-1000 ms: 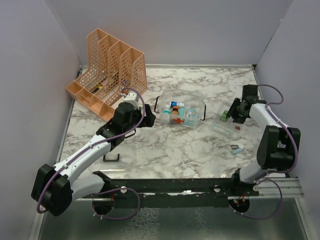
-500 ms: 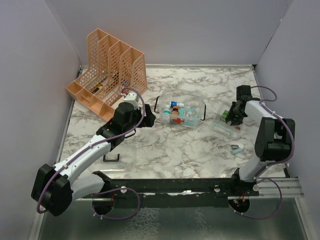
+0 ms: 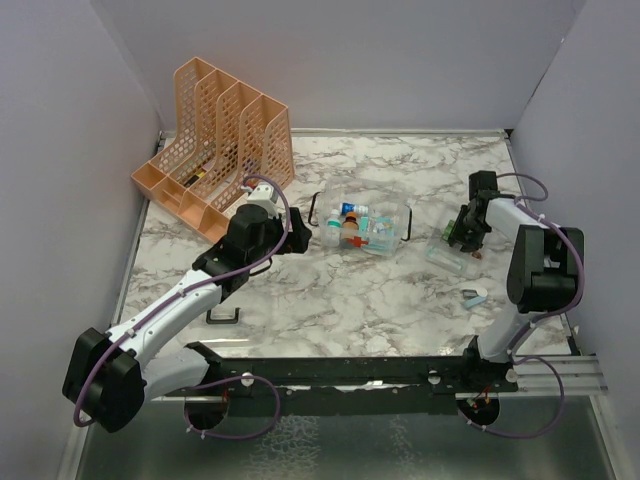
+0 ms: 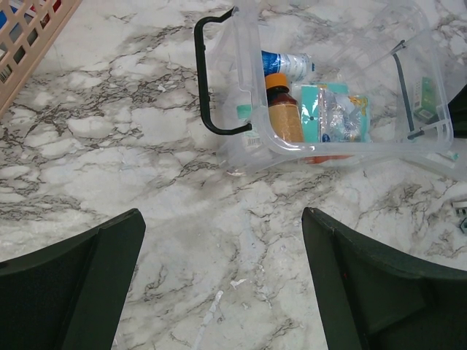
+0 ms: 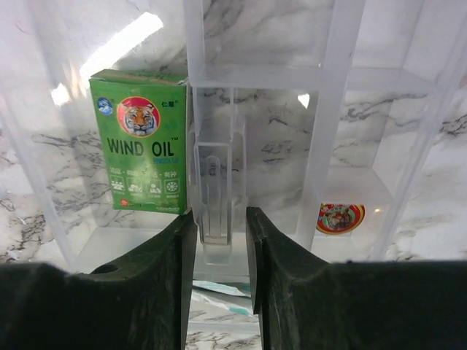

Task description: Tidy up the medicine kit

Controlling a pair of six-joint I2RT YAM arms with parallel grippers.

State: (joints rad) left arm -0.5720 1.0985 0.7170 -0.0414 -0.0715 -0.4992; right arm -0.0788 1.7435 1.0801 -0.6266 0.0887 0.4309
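The medicine kit (image 3: 368,228), a clear box with a black handle (image 4: 208,80), lies mid-table and holds a brown bottle (image 4: 282,120), a blue-and-white bottle (image 4: 288,63) and packets. My left gripper (image 3: 292,236) hovers just left of it. In the left wrist view this gripper (image 4: 222,219) stands open over bare marble. My right gripper (image 3: 460,236) is at a clear compartment tray (image 3: 446,257) right of the kit. In the right wrist view its jaws (image 5: 220,237) are closing on the tray's upright centre tab (image 5: 215,182). A green Wind Oil box (image 5: 144,142) and a round red tin (image 5: 340,217) show through the tray.
An orange mesh file rack (image 3: 215,140) stands at the back left. A small black loop (image 3: 223,317) lies near the left arm, and a small white-and-blue item (image 3: 475,296) lies at the front right. Walls enclose the table on three sides.
My right gripper has lowered onto the clear tray and its jaws have narrowed around the centre tab. The left arm and the kit have not moved.
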